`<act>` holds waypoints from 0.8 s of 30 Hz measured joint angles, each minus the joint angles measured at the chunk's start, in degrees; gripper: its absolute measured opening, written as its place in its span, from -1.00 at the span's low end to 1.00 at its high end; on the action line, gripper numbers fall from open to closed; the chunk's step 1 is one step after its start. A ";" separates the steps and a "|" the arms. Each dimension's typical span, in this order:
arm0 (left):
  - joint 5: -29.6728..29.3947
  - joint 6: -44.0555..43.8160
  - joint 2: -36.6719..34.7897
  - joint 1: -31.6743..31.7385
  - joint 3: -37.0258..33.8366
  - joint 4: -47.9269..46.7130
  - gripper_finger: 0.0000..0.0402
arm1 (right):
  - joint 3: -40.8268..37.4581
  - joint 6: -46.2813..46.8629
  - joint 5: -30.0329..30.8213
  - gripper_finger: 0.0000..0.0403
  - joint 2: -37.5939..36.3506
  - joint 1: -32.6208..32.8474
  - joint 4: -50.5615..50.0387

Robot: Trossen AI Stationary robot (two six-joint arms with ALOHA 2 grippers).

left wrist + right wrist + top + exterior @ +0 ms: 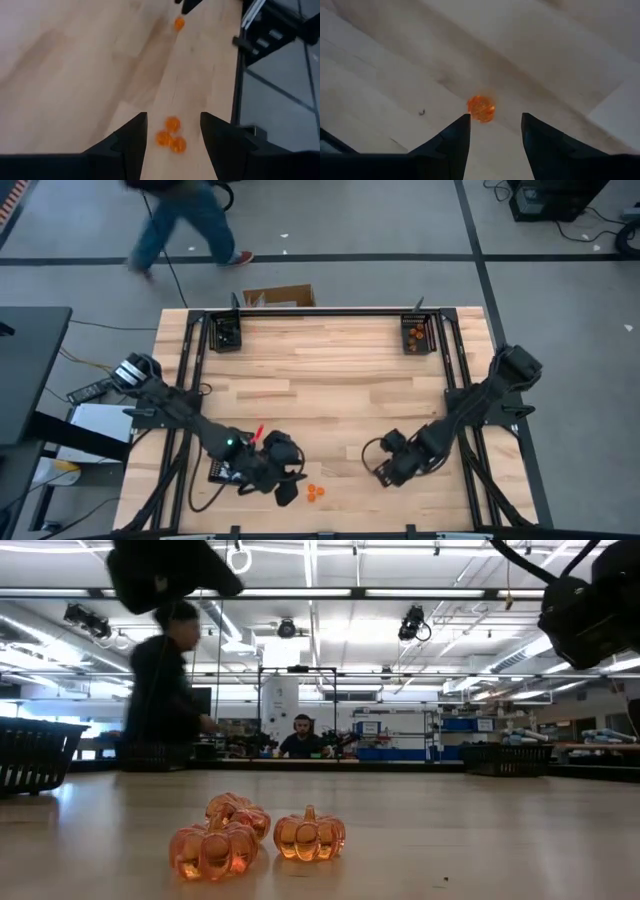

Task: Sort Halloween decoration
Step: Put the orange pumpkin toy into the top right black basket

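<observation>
High view: the left gripper (288, 492) is raised high near the front edge of the wooden surface (330, 370), three orange pumpkins (316, 492) just ahead of its jaws. The right gripper (381, 473) moves apart. Two black trays sit at the far corners; the right tray (416, 332) holds orange and dark pieces, the left tray (227, 332) dark ones, hard to tell more.

Low view: the pumpkins stand clustered, touching.

Left wrist view: jaws spread, empty, the cluster between the tips. Likely a pick; it calls for singling one out.

Right wrist view: jaws spread, a lone orange trinket (480, 109) just beyond.
</observation>
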 joint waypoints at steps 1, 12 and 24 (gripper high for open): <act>0.00 -0.54 0.34 -0.55 -0.02 -0.16 -0.03 | 1.30 0.17 -0.40 -0.12 1.45 0.29 -0.54; -0.59 -1.92 2.15 -4.13 0.02 -1.44 -0.03 | 11.98 -3.50 -3.11 -0.12 12.11 -1.58 -11.27; -0.37 -1.79 2.15 -4.45 0.02 -4.43 -0.03 | 11.99 -3.43 -5.32 -0.11 13.14 -2.52 -8.25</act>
